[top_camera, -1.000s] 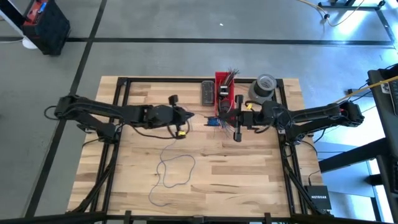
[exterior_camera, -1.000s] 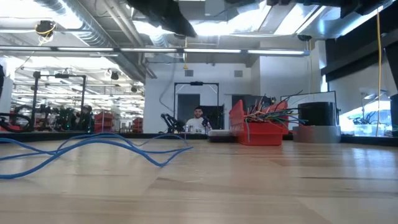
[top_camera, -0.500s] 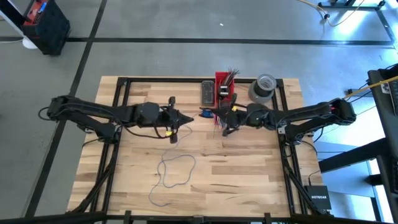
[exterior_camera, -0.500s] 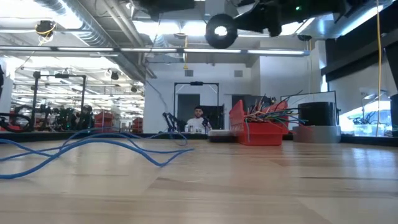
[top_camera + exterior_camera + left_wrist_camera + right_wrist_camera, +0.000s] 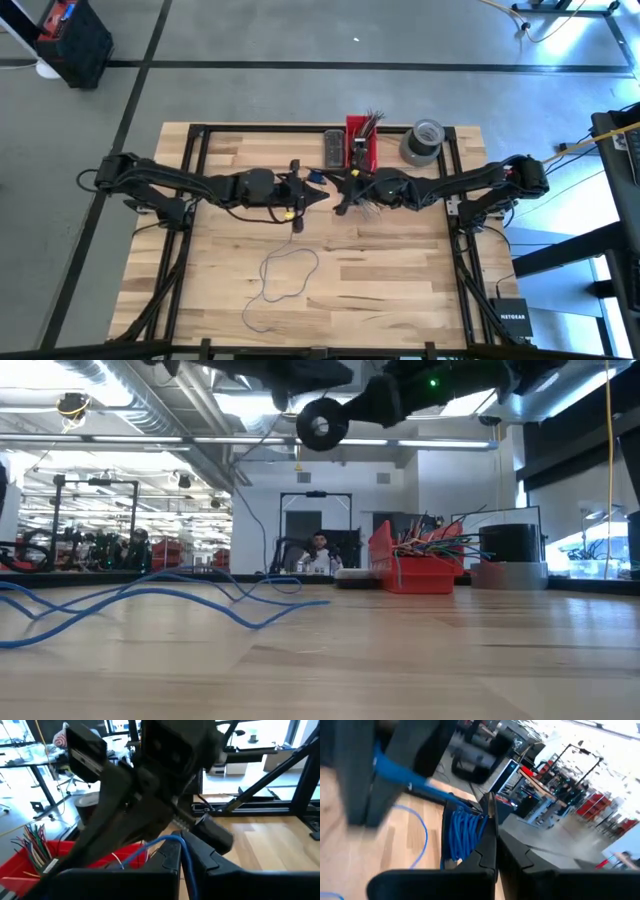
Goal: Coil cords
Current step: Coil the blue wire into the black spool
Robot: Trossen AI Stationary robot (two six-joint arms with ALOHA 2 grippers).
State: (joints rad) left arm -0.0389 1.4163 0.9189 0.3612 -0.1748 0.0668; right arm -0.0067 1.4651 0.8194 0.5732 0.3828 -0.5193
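The cords point(image 5: 283, 277) are seen in the high view as a thin loose loop lying on the wooden counter point(image 5: 400, 280) in the lower middle of the frame, with a strand running up toward the two arms. In the low view a blue cord point(image 5: 150, 595) is spread in waves across the left half of the frame, resting on the counter surface. The left pincer point(image 5: 318, 192) and the right pincer point(image 5: 340, 200) are brought close together just above the centre of the high view. In the left wrist view a blue strand point(image 5: 181, 851) is seen arching out from between the closed fingers of the left pincer point(image 5: 182, 865), so that pincer is clamped on the cord. In the right wrist view blue cord is coiled on a black spool whose rim is pressed between the closed fingers of the right pincer point(image 5: 492, 835), at the centre of the frame. A red bin point(image 5: 360, 145) holding multicoloured wire ends is set at the upper centre of the counter, with a grey tape roll point(image 5: 423, 140) to its right and a dark flat device point(image 5: 333, 148) to its left. In the low view a person point(image 5: 319, 553) is visible far behind the counter, at the middle of the frame.
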